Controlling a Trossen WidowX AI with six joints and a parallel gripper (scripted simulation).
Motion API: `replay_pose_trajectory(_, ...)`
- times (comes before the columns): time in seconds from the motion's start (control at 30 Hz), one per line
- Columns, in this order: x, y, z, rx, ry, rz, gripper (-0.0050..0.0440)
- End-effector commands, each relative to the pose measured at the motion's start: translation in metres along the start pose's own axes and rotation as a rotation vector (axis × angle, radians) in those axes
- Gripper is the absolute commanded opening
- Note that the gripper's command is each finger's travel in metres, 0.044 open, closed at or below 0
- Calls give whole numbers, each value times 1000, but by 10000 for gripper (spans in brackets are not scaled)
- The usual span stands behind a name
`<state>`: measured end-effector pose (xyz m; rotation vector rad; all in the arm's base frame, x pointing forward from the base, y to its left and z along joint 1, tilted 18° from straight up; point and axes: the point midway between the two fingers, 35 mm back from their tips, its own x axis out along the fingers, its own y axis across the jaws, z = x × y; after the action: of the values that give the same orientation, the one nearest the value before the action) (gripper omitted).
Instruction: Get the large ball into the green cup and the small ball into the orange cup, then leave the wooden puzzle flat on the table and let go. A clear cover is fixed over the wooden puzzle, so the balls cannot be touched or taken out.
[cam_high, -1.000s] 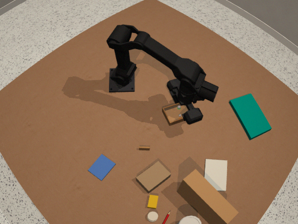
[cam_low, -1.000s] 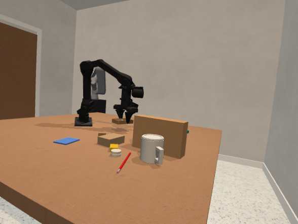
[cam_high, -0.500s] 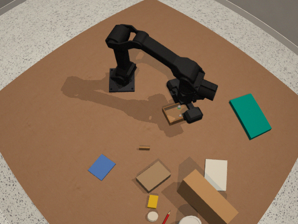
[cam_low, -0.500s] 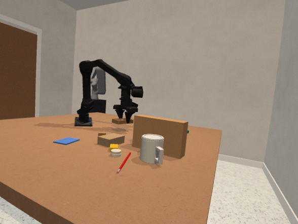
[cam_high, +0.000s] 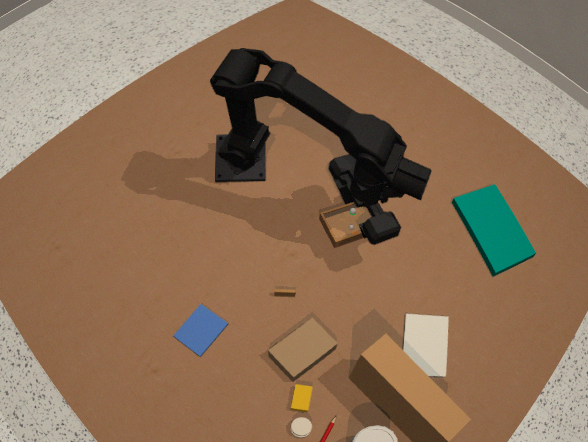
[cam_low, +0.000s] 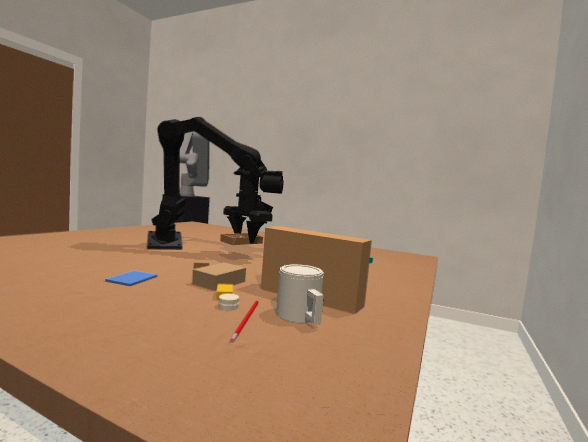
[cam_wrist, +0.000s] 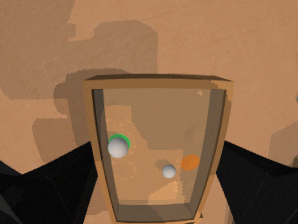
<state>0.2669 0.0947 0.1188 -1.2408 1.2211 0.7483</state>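
The wooden puzzle is a small open-topped wooden tray under a clear cover. My gripper is shut on it, one black finger on each long side. In the wrist view the large white ball sits on the green cup at the tray's left side. The small white ball lies just left of the orange cup, beside it and not on it. In the top view the puzzle is under the wrist, right of the arm's base. In the exterior view the puzzle is low over the table between the fingers.
A green slab lies to the right. Nearer the front are a small wooden block, a blue tile, a tan box, a white slab, a long cardboard box, a yellow block, a white disc, a red pencil and a mug.
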Motion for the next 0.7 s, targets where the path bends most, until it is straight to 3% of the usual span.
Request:
replay_pose_trajectory(0.0,0,-1,1,5,4,5,0)
replay_pose_trajectory(0.67,0,0,0,5,-16,-4,0)
